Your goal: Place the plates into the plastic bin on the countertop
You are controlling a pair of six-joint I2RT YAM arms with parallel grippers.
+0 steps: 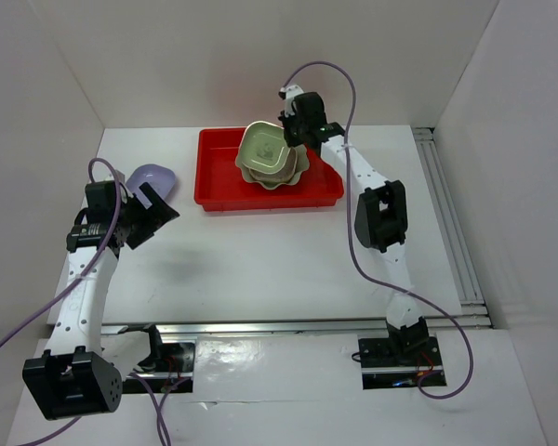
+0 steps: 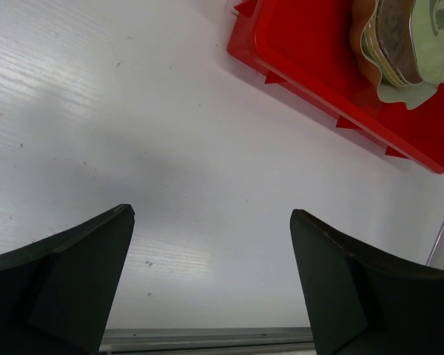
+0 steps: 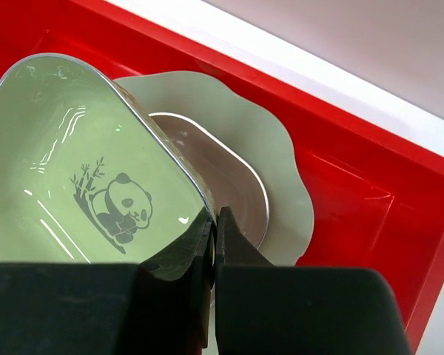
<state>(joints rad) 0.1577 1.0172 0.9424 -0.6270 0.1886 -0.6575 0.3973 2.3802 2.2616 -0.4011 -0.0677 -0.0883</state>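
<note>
The red plastic bin (image 1: 223, 190) lies at the back middle of the white countertop (image 1: 260, 260). In it sits the large pale green scalloped dish (image 1: 298, 174) with small dishes stacked on it; a tan-pink one (image 3: 229, 177) shows on top. My right gripper (image 3: 213, 218) is shut on the rim of a small green dish with a panda print (image 3: 81, 185) and holds it tilted over the stack. The lavender dish (image 1: 154, 177) lies left of the bin, just beyond my left gripper (image 1: 158, 216), which is open and empty above bare countertop.
White walls enclose the countertop on three sides. A metal rail (image 1: 451, 232) runs along the right edge and another (image 1: 288, 327) along the near edge. The bin's corner and the stack also show in the left wrist view (image 2: 311, 96).
</note>
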